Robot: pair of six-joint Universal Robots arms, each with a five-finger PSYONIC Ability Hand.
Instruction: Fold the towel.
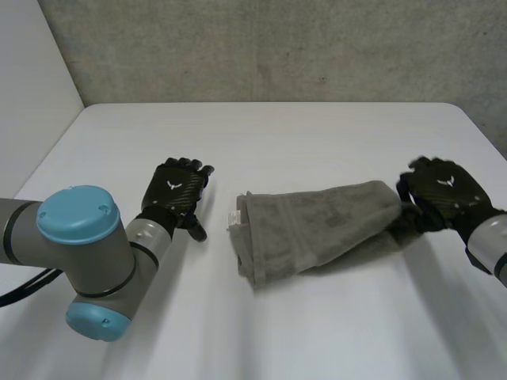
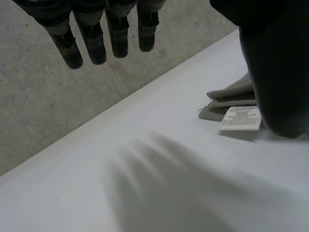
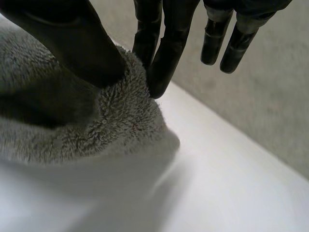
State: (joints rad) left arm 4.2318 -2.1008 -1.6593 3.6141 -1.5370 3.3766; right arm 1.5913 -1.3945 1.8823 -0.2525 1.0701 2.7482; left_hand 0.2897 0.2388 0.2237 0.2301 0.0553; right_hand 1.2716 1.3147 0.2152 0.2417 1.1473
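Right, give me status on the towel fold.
Left robot hand open, beside the towel. Right robot hand pinching its other end. Towel in layers, rumpled. Nothing in the way.

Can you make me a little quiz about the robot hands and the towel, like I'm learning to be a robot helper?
1. True or false: the left hand is gripping the grey towel.
2. Where does the right hand pinch the towel? A) at the end with the white label B) at the end away from the label C) in the middle
3. Fill in: the table under the towel is ____ in colour.
Key: 1 false: its fingers are straight and it is apart from the towel. 2 B. 3 white.
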